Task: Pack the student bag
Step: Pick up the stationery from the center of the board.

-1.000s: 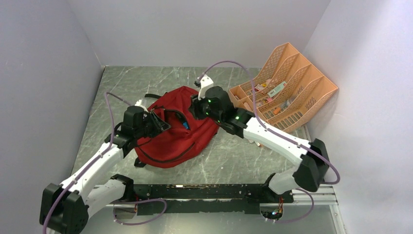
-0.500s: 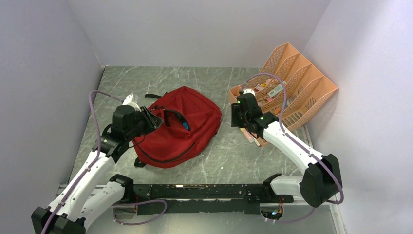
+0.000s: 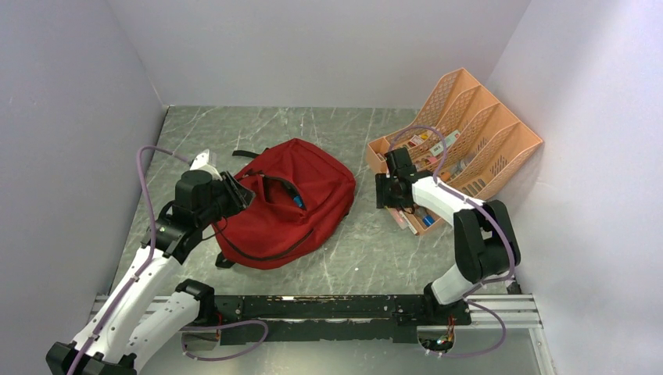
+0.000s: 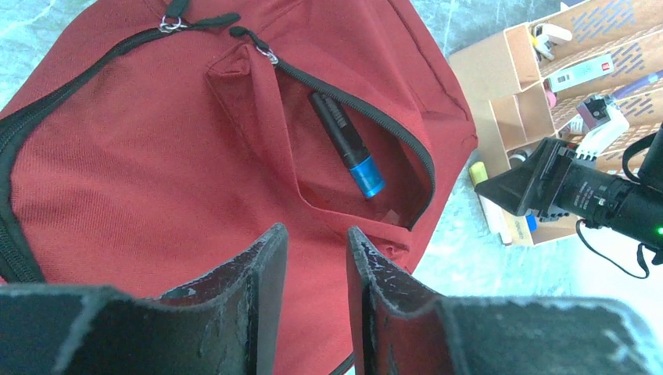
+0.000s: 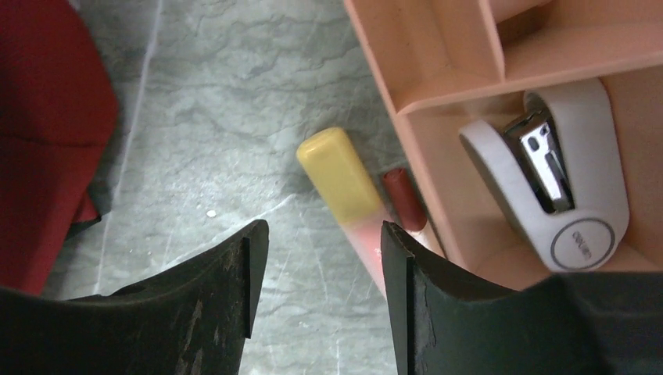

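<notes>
The student bag, dark red with black zippers, lies flat on the table left of centre. Its front pocket is unzipped and holds a black pen with a blue end. My left gripper hovers at the bag's left edge. In the left wrist view the left gripper is open by a narrow gap, with only red fabric behind it. My right gripper hangs over the table in front of the organiser. It is open and empty, just above a yellow-capped marker.
The peach mesh organiser stands at the back right with stationery in its slots. A white stapler sits in its front tray. A red pen lies beside the marker. White walls enclose the table on three sides.
My right arm left the bag and swung right to the organiser's front, its jaws widening. My left gripper drew back slightly to the left and opened a little.
</notes>
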Robot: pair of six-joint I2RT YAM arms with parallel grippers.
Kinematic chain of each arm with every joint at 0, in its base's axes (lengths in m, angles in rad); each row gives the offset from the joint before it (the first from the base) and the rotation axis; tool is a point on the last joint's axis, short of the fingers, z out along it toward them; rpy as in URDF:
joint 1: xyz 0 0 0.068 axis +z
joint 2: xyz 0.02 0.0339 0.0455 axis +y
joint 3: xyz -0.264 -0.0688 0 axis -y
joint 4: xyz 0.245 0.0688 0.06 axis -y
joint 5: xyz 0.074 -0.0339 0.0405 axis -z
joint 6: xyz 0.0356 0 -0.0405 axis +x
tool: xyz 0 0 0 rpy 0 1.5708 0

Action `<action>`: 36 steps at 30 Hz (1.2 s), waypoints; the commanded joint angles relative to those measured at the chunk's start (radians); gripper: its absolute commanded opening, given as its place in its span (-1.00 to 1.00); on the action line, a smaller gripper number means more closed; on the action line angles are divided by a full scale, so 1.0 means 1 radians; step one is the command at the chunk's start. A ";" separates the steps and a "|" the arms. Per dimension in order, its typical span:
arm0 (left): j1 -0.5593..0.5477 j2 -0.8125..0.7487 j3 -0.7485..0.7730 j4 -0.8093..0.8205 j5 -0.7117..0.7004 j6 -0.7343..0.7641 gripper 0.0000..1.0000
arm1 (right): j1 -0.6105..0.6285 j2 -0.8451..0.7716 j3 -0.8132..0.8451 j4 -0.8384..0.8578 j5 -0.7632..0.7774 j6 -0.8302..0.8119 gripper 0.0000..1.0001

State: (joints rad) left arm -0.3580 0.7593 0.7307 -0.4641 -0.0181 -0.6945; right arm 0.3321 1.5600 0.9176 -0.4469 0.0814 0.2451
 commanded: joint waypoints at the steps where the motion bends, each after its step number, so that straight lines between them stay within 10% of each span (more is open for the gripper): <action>1: 0.001 -0.014 0.034 -0.030 -0.026 0.029 -0.23 | -0.029 0.041 0.017 0.051 -0.011 -0.036 0.17; 10: 0.001 -0.006 0.013 -0.003 0.003 -0.001 -0.24 | -0.047 0.121 0.029 0.050 -0.062 -0.023 0.14; 27: 0.001 0.024 -0.006 0.043 0.058 -0.007 -0.24 | -0.029 0.039 -0.017 0.035 -0.117 0.027 -0.63; 36: -0.004 0.028 0.007 0.272 0.362 0.072 -0.13 | 0.038 -0.227 0.067 0.105 -0.201 0.192 -1.00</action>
State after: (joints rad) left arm -0.3580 0.8001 0.7288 -0.3630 0.1570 -0.6567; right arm 0.3214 1.4338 0.9165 -0.4103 -0.0692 0.3241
